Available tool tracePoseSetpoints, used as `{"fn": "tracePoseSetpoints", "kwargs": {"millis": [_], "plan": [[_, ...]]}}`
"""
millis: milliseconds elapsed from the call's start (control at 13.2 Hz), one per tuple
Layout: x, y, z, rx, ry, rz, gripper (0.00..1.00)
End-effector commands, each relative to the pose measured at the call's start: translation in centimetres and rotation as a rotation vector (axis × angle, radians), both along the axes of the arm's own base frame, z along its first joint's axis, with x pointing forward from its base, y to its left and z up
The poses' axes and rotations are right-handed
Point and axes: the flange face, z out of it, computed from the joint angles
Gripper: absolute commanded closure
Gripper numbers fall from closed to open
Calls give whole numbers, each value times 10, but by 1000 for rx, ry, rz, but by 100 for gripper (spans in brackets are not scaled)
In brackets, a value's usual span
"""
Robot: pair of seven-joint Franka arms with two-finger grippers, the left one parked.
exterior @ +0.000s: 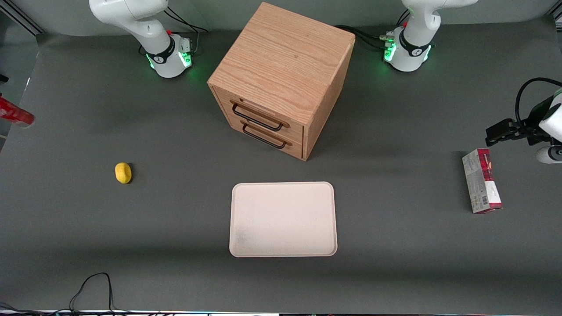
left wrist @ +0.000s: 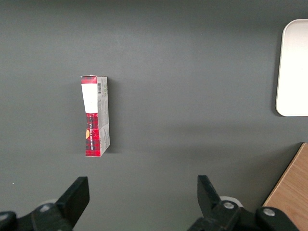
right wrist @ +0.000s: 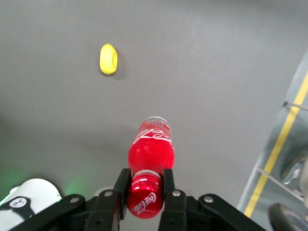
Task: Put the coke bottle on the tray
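The gripper (right wrist: 143, 185) hung above the surface (exterior: 175, 245) at the working arm's end, fingers (right wrist: 121, 185) clamped on the coke bottle (right wrist: 150, 149) neck, well apart from the tray (exterior: 283, 218).

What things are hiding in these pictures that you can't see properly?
- Coke bottle: the front view's edge cuts off most of it; only a red end shows.
- Gripper, shut on the bottle's cap end at the working arm's end of the table: outside the front view entirely.
- Carton: its print is too small to read in the left wrist view.
- Drawer cabinet: both drawers are closed, so their contents are hidden.
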Motion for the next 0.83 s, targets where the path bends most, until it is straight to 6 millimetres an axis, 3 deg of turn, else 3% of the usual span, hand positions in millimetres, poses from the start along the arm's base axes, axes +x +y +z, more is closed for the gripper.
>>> {"fn": "tracePoseSetpoints", "kwargs": {"millis": [0, 75, 226, 377, 528, 755], "plan": [[5, 21, 68, -32, -5, 17, 94], [10, 28, 74, -31, 1, 20, 94], [33, 45, 64, 2, 5, 39, 94], [78, 99, 67, -6, -10, 123, 94], [124, 175, 67, -3, -14, 234, 94], [171, 295, 58, 1, -43, 273, 96]]}}
